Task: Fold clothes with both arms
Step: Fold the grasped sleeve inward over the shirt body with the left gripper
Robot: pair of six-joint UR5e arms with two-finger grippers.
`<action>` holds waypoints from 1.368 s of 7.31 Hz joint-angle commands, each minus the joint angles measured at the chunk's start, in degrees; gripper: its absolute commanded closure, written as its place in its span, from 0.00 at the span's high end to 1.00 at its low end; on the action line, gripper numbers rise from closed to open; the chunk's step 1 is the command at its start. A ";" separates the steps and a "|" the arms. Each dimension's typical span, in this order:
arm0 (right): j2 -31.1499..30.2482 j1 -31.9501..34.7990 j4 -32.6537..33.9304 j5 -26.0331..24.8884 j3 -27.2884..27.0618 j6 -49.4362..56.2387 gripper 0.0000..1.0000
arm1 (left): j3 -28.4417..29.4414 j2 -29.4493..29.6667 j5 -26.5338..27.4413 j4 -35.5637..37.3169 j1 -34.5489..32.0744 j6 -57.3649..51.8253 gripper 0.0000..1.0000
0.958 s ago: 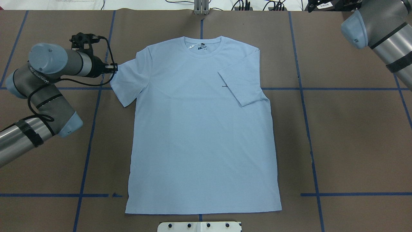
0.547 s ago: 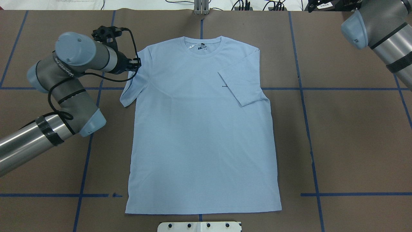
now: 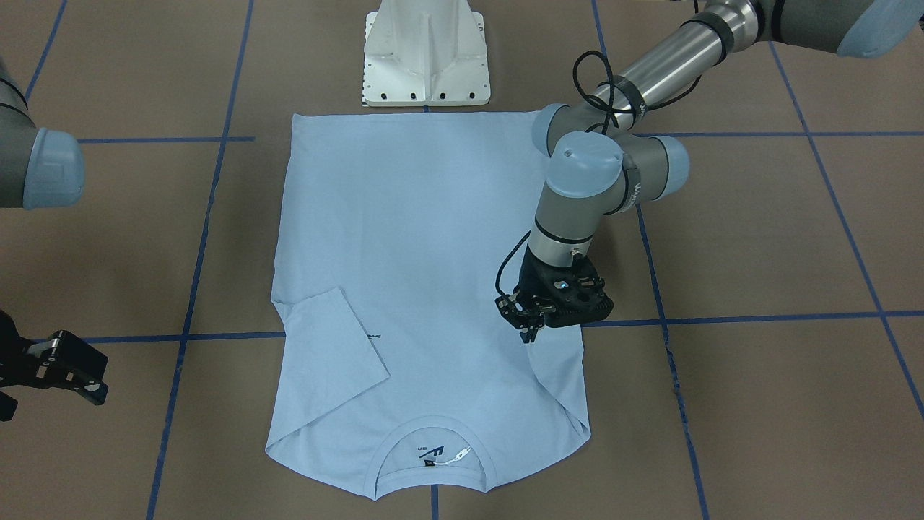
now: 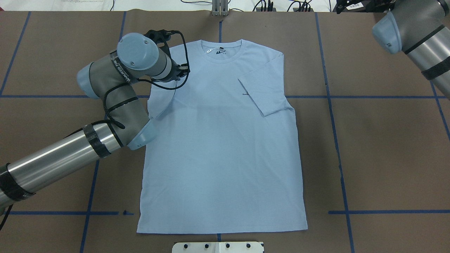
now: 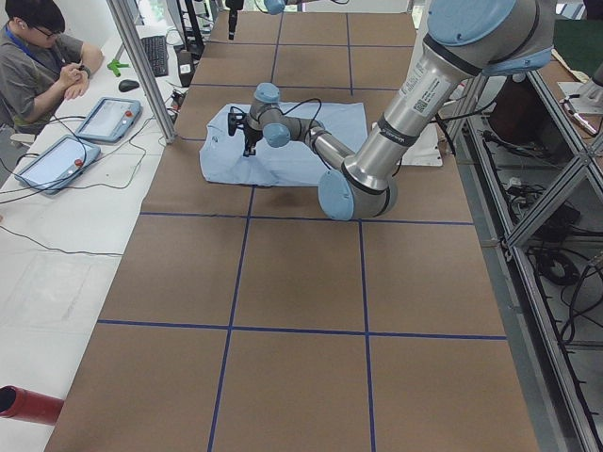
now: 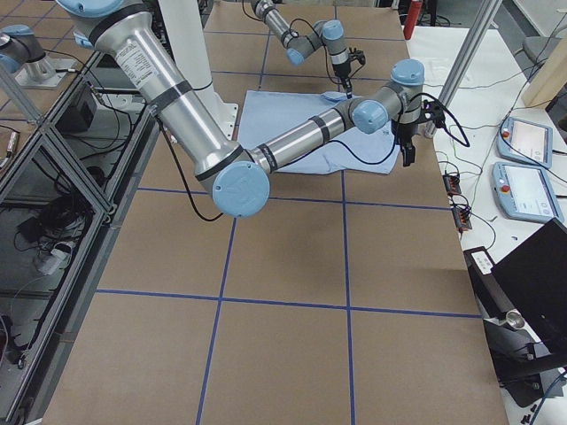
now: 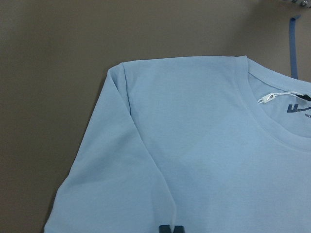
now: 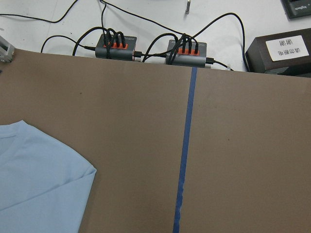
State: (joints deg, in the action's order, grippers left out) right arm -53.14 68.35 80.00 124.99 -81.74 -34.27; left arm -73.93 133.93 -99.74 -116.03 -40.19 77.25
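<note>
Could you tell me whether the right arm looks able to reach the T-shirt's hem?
Probably yes: the right gripper hangs beside the T-shirt with nothing between, and the left arm works at the far sleeve.

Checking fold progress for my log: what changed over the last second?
The left hand, shut on the sleeve, swung in from the table's side and carried it inward over the shirt, folding it across the chest. The right arm, the other sleeve, already folded, and the shirt's body stayed put.
</note>
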 commanded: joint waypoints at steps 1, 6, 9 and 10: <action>-0.04 -0.41 -0.02 0.00 0.00 -0.19 1.00 | 2.83 1.68 0.69 -0.24 0.20 0.09 0.16; -6.00 -1.73 -4.32 -0.18 -2.98 -6.74 1.00 | -8.47 -4.01 -0.10 -0.51 -0.06 -22.47 1.00; -12.15 -5.65 -3.71 -0.18 -14.29 -16.75 1.00 | -19.64 -11.55 -2.81 -0.24 0.29 -23.29 1.00; -12.51 -11.42 -3.71 -4.36 -17.89 -24.37 1.00 | -23.58 -14.37 -3.26 -0.07 0.38 -22.85 1.00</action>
State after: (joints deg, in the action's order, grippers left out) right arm -64.50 62.38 76.12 123.85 -94.91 -50.83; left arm -92.86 123.14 -102.04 -116.22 -39.93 54.03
